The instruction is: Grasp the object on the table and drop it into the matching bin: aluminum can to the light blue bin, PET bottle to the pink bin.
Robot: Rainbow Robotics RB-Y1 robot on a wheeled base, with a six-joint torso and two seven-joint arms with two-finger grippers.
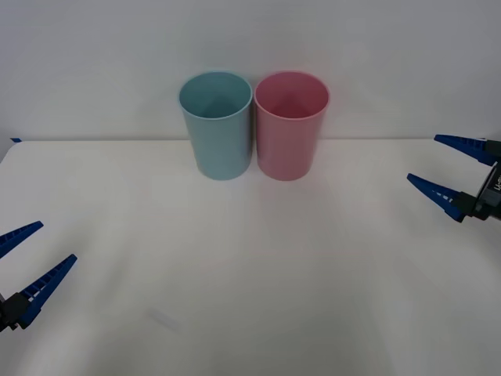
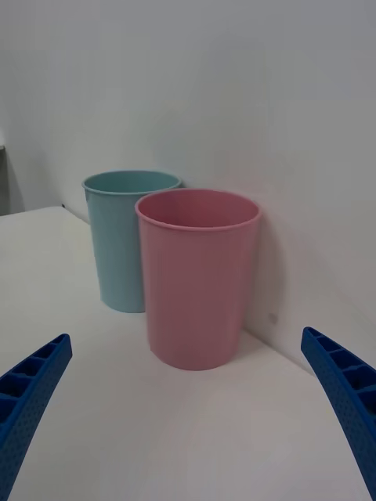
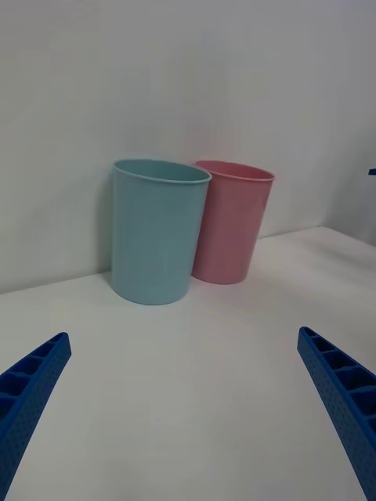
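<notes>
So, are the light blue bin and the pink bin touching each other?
Cannot tell. In the front view the light blue bin and the pink bin stand side by side with a dark sliver between them; both wrist views show them overlapping.

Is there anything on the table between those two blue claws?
No. In the front view, only bare white tabletop stretches between the open left gripper and open right gripper.

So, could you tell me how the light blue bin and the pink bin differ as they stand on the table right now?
Colour: the light blue bin is blue-teal, the pink bin is pink. Position: in the front view the light blue bin stands on the robot's left and the pink bin on its right, side by side near the back of the table. They share the same tall, slightly tapered round shape and apparent size, and both stand upright with the mouth open upward.
</notes>
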